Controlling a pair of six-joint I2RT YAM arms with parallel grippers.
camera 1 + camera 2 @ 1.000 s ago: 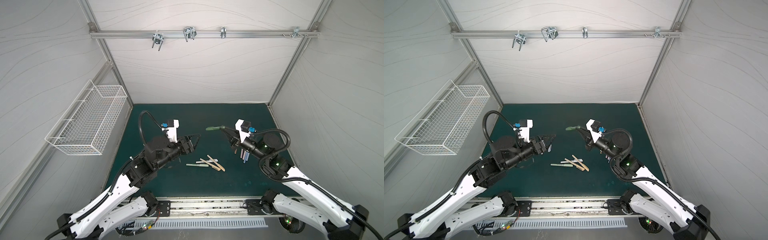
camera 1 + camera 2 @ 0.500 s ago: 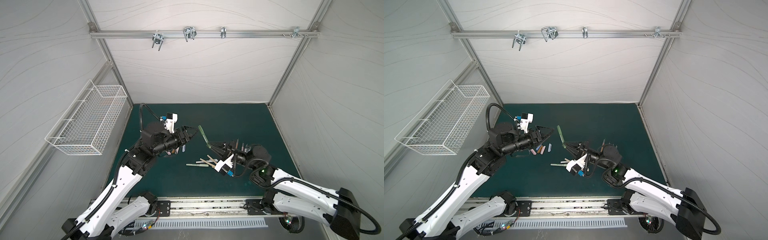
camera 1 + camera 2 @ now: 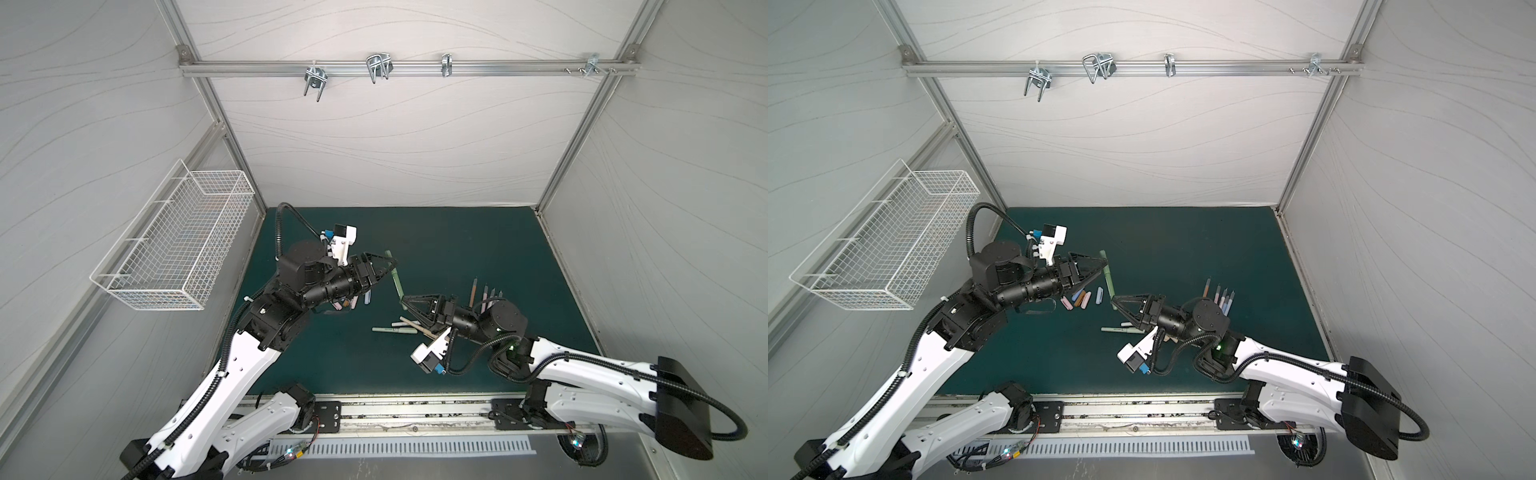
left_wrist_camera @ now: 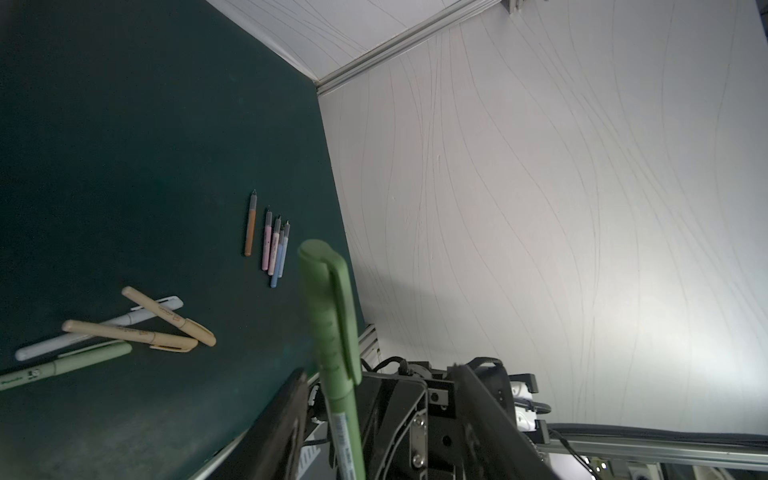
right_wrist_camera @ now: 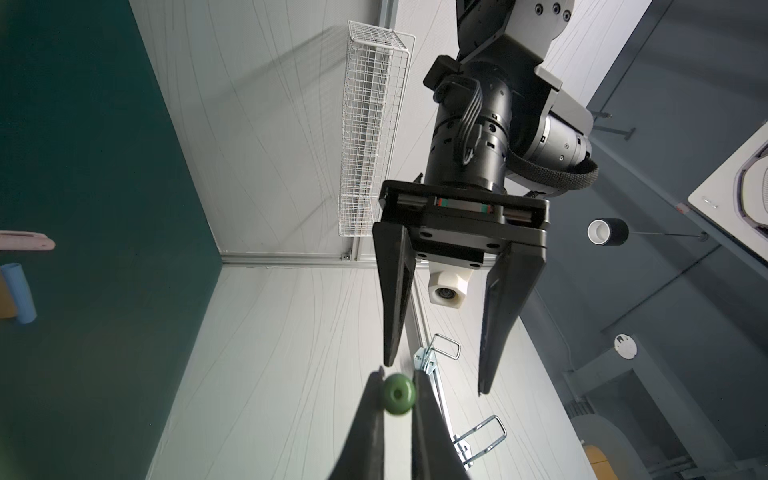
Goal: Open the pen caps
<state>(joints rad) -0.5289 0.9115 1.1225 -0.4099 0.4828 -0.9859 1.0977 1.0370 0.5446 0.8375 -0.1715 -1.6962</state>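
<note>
A sage green pen (image 3: 395, 276) (image 3: 1108, 275) slants in the air above the mat in both top views. My right gripper (image 3: 405, 300) (image 5: 398, 376) is shut on its lower end (image 5: 399, 395). Its cap (image 4: 328, 299) points up and away. My left gripper (image 3: 392, 264) (image 4: 378, 370) is open, its jaws either side of the cap's lower part with a gap. Several loose pen caps (image 3: 1083, 298), pink, tan and blue, lie under the left arm. Several uncapped pens (image 3: 1219, 297) (image 4: 270, 245) lie side by side behind the right arm.
Capped pens, green, white and two tan (image 3: 399, 328) (image 4: 137, 328), lie crossed mid-mat below the right gripper. A white wire basket (image 3: 178, 245) hangs on the left wall. Metal hooks (image 3: 378, 68) hang from the back rail.
The right arm swung down and rolled over, tilting the green pen from level to steep. The left gripper moved in over the pen's cap end and its jaws have narrowed.
</note>
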